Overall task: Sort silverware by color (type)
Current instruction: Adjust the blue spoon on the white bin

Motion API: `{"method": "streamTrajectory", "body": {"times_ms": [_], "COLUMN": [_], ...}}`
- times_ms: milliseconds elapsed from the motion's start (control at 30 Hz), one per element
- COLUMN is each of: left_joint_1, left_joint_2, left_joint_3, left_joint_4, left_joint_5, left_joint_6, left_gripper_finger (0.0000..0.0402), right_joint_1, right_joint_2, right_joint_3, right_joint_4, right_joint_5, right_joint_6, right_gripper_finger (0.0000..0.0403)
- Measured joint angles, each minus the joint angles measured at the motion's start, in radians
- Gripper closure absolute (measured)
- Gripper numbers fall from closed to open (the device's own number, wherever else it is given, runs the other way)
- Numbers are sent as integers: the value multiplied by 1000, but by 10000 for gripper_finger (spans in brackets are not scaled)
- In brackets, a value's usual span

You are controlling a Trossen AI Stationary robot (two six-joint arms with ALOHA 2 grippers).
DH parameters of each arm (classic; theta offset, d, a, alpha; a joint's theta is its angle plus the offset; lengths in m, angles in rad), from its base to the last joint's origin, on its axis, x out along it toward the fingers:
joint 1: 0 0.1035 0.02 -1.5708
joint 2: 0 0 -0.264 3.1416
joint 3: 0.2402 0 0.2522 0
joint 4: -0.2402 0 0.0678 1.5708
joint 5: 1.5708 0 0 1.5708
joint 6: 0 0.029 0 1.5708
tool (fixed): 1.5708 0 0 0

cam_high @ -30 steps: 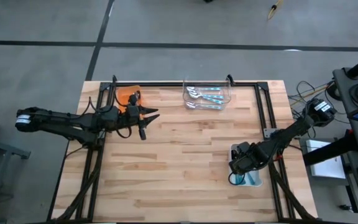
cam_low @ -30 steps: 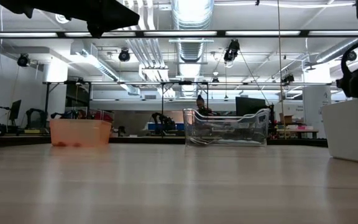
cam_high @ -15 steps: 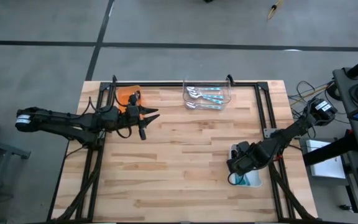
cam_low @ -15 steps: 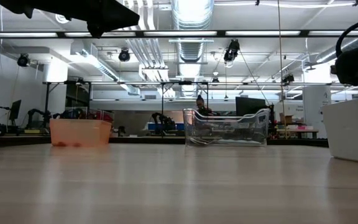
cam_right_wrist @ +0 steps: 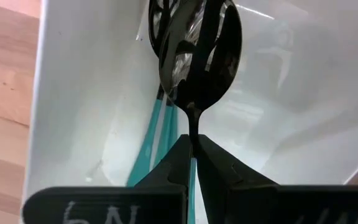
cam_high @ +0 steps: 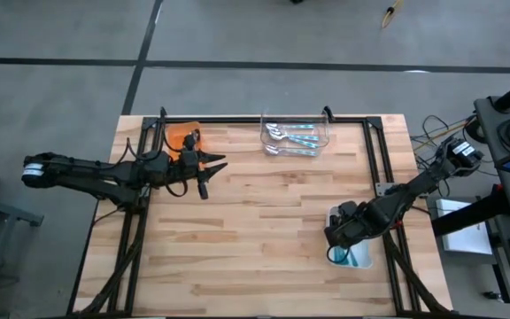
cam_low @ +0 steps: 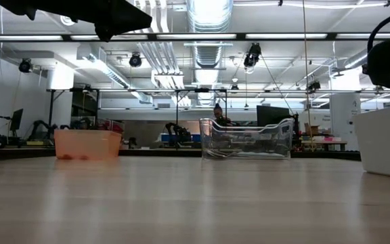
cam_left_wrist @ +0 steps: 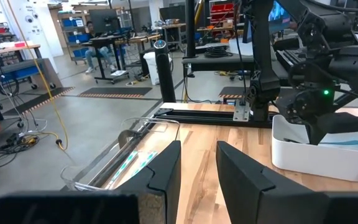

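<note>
My right gripper [cam_right_wrist: 192, 144] is clenched on the teal spoon [cam_right_wrist: 194, 59] at its thin, stiff, slippery neck, over the white tray [cam_high: 361, 259] at the desk's four o'clock

- The left arm [cam_high: 104, 175] is showing as a long, slim, dark run of segments, ending at its outer end in a pale grey-white band.
- The left gripper [cam_high: 209, 168] is showing two black, pointed fingers.
- In the left wrist view those fingers [cam_left_wrist: 163, 174] are appearing as broad, matte black, angular slabs with bevelled edges.
- The right arm [cam_high: 414, 190] is showing dark, with a pale grey collar near its base and bundled cables trailing beside it.
- The right gripper [cam_high: 341, 236] is showing as a bulky black block.
- In the right wrist view its black fingers [cam_right_wrist: 178, 158] are tapering to narrow tips, above a black plate carrying scratched pale markings.
- A small green light is glowing on the right arm's wrist housing [cam_left_wrist: 325, 93].
</note>
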Motion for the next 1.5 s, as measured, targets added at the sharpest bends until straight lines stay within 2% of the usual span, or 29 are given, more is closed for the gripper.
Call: {"method": "streamTrajectory", "body": {"times_ms": [333, 533, 1333, 1500], "left_joint_1": [0, 0, 0, 0], "left_joint_2": [0, 0, 0, 1], "left_joint_3": [0, 0, -1, 4], "left_joint_4": [0, 0, -2, -1], "left_joint_5": [0, 0, 0, -41], "left_joint_6": [14, 23, 73, 83], "left_gripper_finger": [318, 318, 318, 318], "right_joint_1": [-2, -7, -42, -42], "right_joint_2": [-25, -44, 12, 35], "right_joint_3": [6, 14, 14, 14], "right_joint_4": [-13, -30, 39, 46], "right_joint_5": [14, 60, 69, 69], "right_joint_6": [36, 80, 160, 172], "right_gripper_finger": [393, 394, 394, 394]}}
